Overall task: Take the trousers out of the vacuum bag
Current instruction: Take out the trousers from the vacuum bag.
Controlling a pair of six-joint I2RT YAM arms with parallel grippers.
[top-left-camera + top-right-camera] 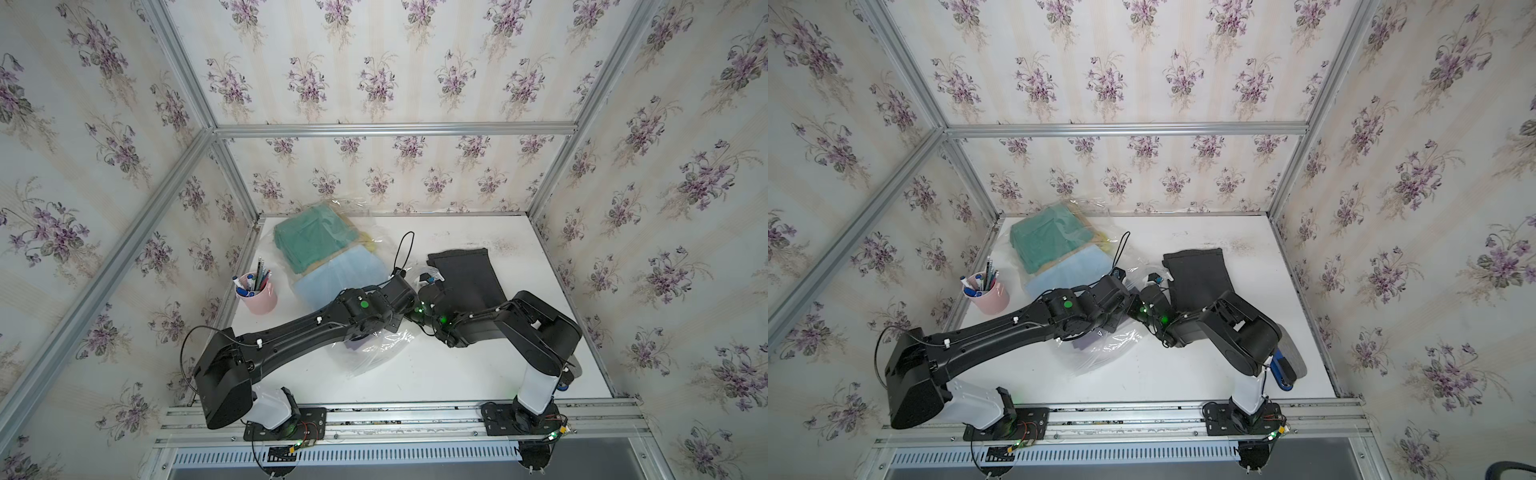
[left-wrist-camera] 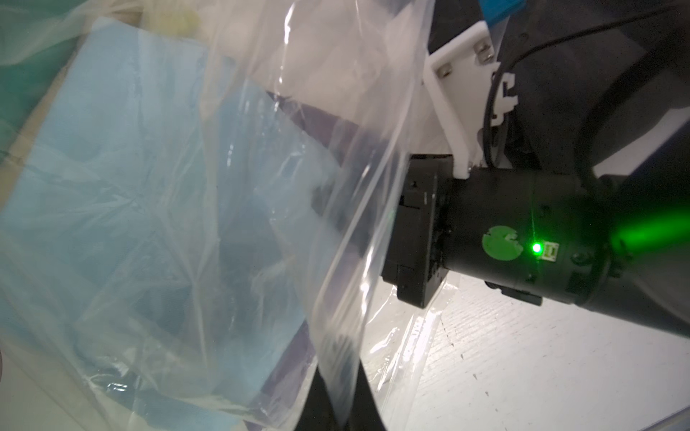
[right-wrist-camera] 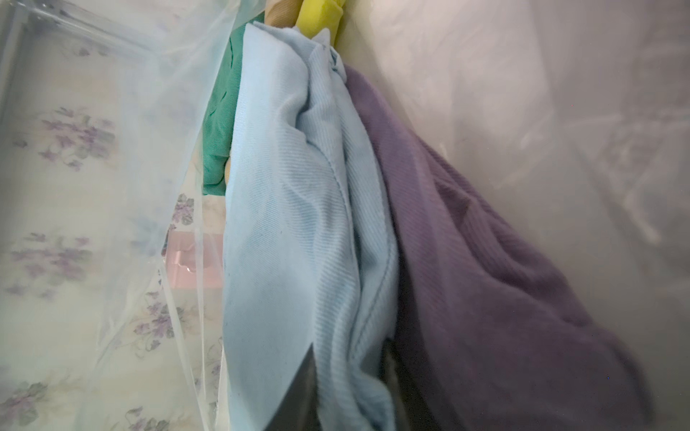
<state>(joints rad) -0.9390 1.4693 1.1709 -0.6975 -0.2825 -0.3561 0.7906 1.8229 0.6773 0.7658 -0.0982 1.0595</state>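
White desk space at the left is being covered by the vacuum bag, its film pinched by the left jaws. Inside it, light blue trousers are being pinched by the right jaws; dark grey trousers are lying outside.

Six pairs of trousers in all: one dark grey pair lies loose at three o'clock of the single vacuum bag. Five are inside it: a teal pair, a tan pair, a yellow pair, a light blue pair and a purple pair. One pink cup stands at the bag's nine o'clock, its pens too crowded to count.
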